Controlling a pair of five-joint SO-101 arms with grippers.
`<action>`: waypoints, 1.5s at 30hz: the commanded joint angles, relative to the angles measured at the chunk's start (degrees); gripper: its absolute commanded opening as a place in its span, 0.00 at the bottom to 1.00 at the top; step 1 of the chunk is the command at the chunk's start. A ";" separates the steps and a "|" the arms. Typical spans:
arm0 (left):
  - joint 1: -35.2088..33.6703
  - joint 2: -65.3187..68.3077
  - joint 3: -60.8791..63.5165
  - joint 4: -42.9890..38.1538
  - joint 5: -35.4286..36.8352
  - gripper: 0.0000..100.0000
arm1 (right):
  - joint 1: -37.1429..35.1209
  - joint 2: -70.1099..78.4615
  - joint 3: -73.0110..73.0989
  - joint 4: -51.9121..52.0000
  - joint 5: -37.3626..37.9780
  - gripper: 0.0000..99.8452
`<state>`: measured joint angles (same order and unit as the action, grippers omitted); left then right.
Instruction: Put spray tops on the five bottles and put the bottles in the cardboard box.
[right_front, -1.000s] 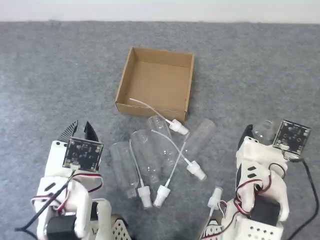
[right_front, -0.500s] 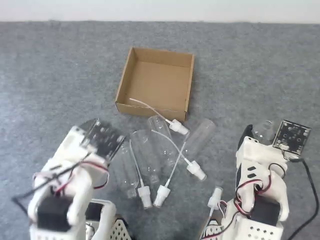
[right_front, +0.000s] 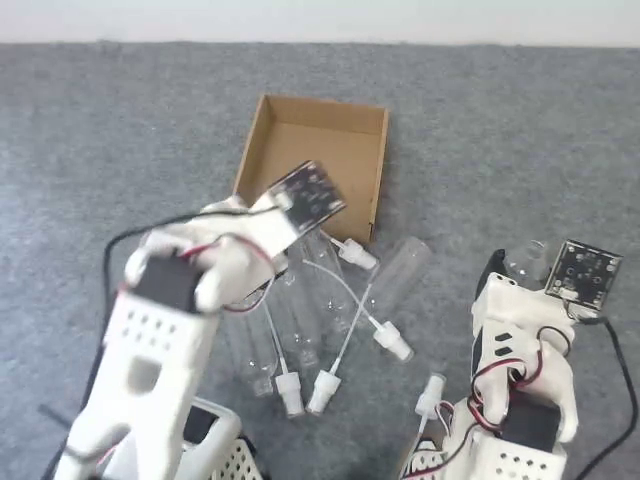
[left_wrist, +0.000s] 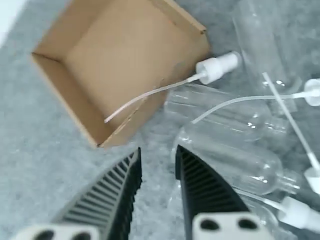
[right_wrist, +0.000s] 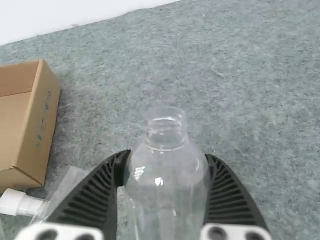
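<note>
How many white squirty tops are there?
5 white plastic spray tops, all loose on the grey carpet: one by the brown cardboard box, one mid-pile, two side by side nearer the arms, one beside the right arm's base. The left arm may hide more.

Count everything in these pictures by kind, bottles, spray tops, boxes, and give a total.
Clear plastic bottles: 5, one in the right gripper
White spray tops with thin tubes: 5
Brown cardboard box: 1
Total: 11

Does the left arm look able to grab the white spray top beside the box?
Probably yes: the left gripper hangs open near the spray top, which lies uncovered beside the box, with nothing over it.
</note>
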<state>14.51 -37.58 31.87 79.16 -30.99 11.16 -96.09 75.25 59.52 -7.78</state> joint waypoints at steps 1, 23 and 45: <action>2.90 7.74 -6.11 0.09 -0.62 0.12 | 0.75 -1.10 -0.53 -1.27 -0.53 0.10; 12.66 40.79 -28.00 7.38 -11.60 0.11 | 0.57 -1.10 -0.53 -1.10 -0.35 0.10; 15.21 62.24 -43.21 4.57 -11.52 0.11 | 0.31 -1.10 -0.53 -1.01 -0.18 0.10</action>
<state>29.71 23.16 -4.53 81.89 -42.07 11.16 -96.09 75.25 59.52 -7.78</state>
